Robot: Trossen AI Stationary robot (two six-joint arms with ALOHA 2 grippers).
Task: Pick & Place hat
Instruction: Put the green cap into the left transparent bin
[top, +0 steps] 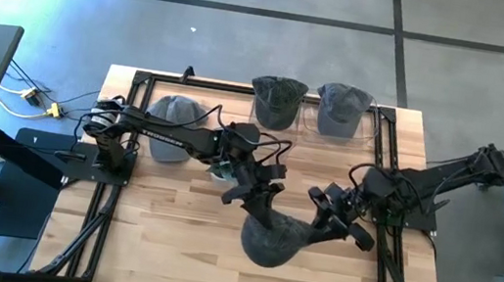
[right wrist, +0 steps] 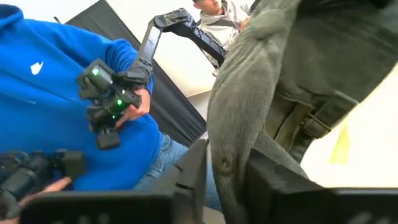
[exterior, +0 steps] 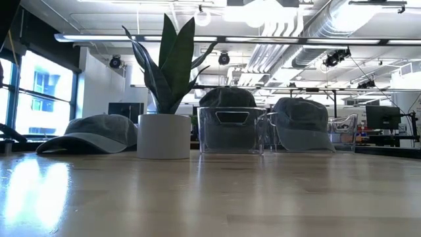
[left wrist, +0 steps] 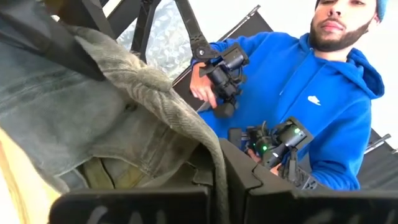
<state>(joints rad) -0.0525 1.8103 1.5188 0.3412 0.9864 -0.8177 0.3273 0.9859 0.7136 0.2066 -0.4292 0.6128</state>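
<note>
A dark grey hat (top: 273, 238) hangs in the air over the table's near middle, between my two grippers. My left gripper (top: 261, 200) comes from the table's left and is shut on the hat's edge. My right gripper (top: 322, 218) comes from the table's right, with a fold of the hat between its fingers. The low view shows neither the held hat nor the grippers. Another grey hat (exterior: 89, 135) rests brim-down on the table at the far left. My left gripper pinches the hat's edge (left wrist: 214, 163) between its two fingers, which lie about level. The cloth rises from the fingers and spreads away, showing the hat's lining (left wrist: 106, 171). The hat is clear of the table. My right gripper has a thick fold of the hat's cloth (right wrist: 227, 146) between its two fingers (right wrist: 186, 180), which stand a little apart and lie about level. The fold fills the gap. The rest of the hat spreads up and away from the fingers.
Two clear bins (top: 277, 105) (top: 343, 112) at the far edge each hold a grey hat. A potted plant (exterior: 163, 135) stands on the table under my left arm. A person in a blue hoodie (left wrist: 323, 93) stands at the table's near side, holding hand controllers.
</note>
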